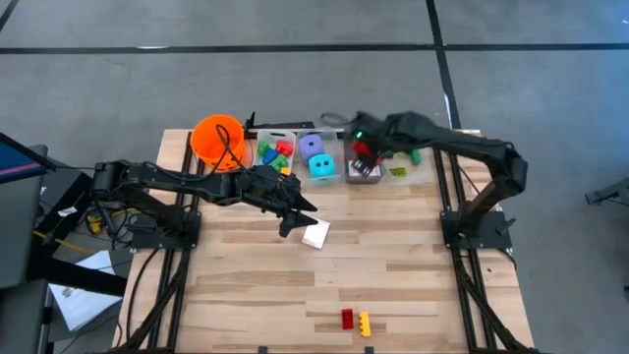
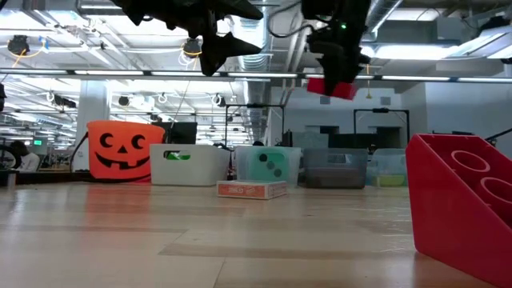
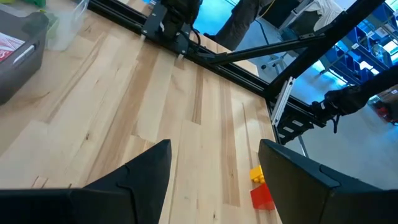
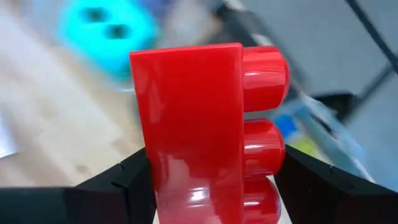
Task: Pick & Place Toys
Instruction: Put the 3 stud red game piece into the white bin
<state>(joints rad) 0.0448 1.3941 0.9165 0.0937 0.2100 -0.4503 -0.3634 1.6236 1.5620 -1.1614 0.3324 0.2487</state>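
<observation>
Two arms show from above: my right gripper (image 1: pixel 366 149) pinches a red brick (image 1: pixel 361 150) over the row of bins (image 1: pixel 278 132), while the left gripper (image 1: pixel 300 218) hangs spread above the card (image 1: pixel 316 234). Level across the table, the brick (image 2: pixel 330 86) rides high over the grey bin (image 2: pixel 334 166), so I'd lower before releasing. My right wrist shows the brick (image 4: pixel 202 130) clamped square.

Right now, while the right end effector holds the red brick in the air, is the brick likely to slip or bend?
Probably not bend: the red brick looks like hard moulded plastic with crisp edges. Its glossy faces may be slippery, but the right end effector clamps its studs and the opposite side. It looks hollow and light, carried over the bins.
</observation>
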